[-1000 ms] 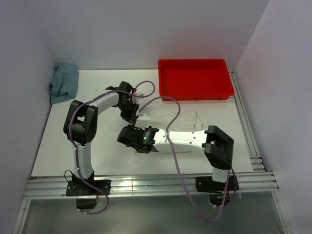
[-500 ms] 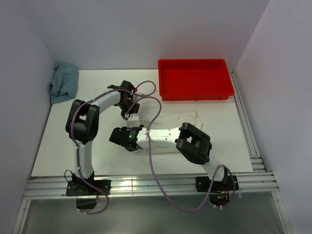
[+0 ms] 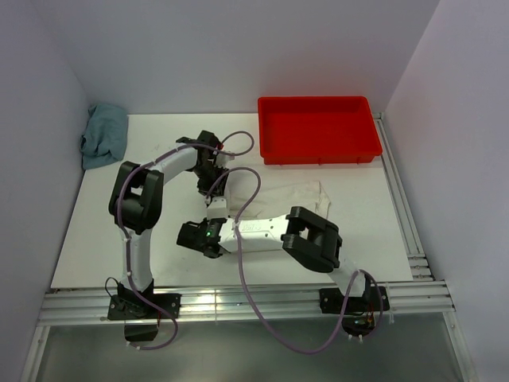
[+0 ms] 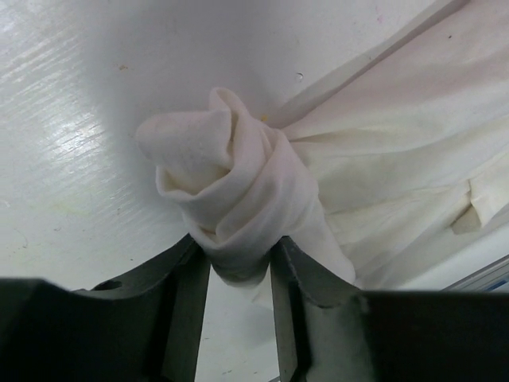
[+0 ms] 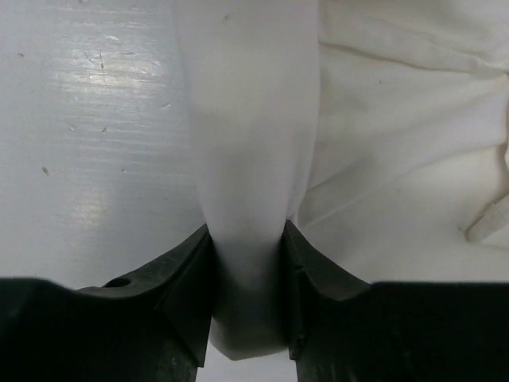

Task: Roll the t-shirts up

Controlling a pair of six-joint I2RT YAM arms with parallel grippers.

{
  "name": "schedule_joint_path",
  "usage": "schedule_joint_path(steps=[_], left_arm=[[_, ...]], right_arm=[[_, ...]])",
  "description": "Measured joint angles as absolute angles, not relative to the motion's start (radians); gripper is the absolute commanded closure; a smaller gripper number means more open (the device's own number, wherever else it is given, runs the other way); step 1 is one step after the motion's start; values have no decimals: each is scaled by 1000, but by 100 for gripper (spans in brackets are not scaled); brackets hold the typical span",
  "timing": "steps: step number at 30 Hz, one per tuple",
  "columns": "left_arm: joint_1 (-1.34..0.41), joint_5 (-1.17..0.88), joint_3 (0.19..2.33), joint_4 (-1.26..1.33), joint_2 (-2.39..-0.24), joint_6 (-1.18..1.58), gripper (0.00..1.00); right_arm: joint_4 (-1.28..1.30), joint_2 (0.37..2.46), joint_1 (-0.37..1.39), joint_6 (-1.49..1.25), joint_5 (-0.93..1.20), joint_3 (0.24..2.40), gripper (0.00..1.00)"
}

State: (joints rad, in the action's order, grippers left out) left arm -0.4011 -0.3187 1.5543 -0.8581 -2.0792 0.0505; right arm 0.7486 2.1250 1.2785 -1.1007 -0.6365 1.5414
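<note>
**A:** What is lying farthest left of the red tray (image 3: 318, 155)?

**B:** A crumpled blue cloth (image 3: 103, 135) is sitting in the far corner of the table (image 3: 95, 231), well to the left of the tray.

**A:** And the grippers?

**B:** Nearer than the tray and to its left, the right gripper (image 5: 248, 263) is pinching a smooth band of the t-shirt (image 3: 298, 196). The fabric is filling the gap and touching both fingers. A little closer to the tray, the left gripper (image 4: 238, 267) is clamping the twisted, rolled-up end of the same shirt, and the roll is bulging out past its fingers.

**A:** Where is the shirt itself lying?

**B:** It is lying wrinkled on the table just in front of the tray, close to its front wall but not touching it. It is spreading from the grippers toward the tray's right end.
</note>
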Motion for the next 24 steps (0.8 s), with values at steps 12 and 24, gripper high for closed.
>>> schedule_joint_path(steps=[12, 24], left_arm=[[-397, -363, 1580, -850, -2090, 44, 26], [-270, -706, 1589, -810, -2038, -91, 18]], right_arm=[[368, 1884, 1274, -1186, -580, 1143, 70], [-424, 1676, 1180, -1312, -355, 588, 71]])
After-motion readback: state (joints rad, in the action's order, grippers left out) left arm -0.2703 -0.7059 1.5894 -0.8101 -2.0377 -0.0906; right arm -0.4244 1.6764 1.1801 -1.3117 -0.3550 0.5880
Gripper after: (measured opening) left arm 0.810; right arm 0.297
